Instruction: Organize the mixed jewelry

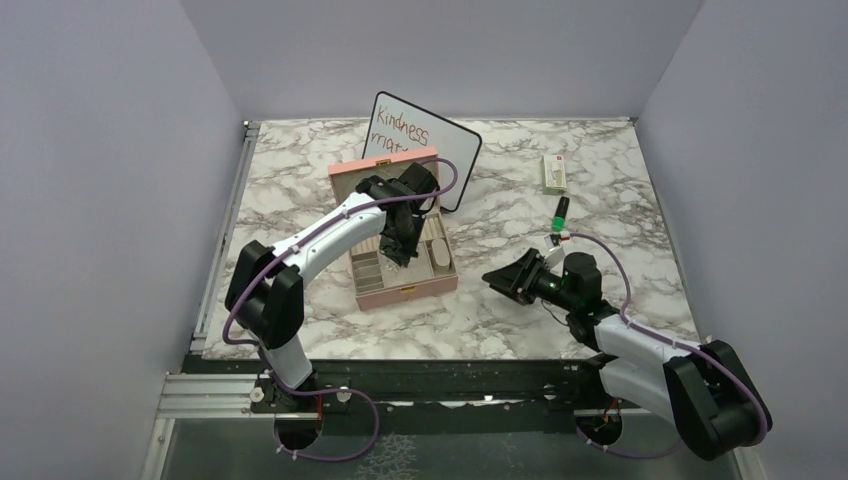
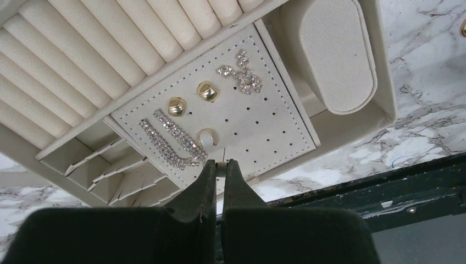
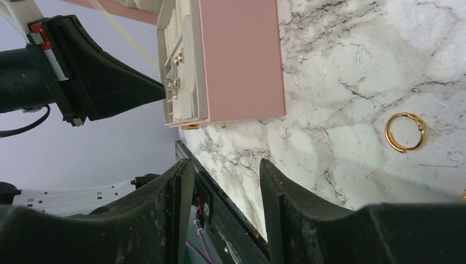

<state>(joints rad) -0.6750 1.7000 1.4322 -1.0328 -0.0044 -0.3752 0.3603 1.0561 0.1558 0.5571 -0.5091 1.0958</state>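
Top view: jewelry too small to make out. The left jaws are hidden under the wrist of the left arm (image 1: 330, 235), which bends down into the open pink jewelry box (image 1: 405, 292). Left wrist view: left jaws clenched on a tiny earring (image 2: 221, 165), mostly buried between the tips, at the edge of the perforated earring panel (image 2: 264, 126) holding gold studs (image 2: 176, 106) and crystal bars (image 2: 170, 138). Right arm (image 1: 640, 345) lies low, pointed at the box, right jaws released. Gold ring (image 3: 405, 132) loose on the counter (image 3: 340, 66); another gold piece (image 3: 464, 194) cut off at the frame edge.
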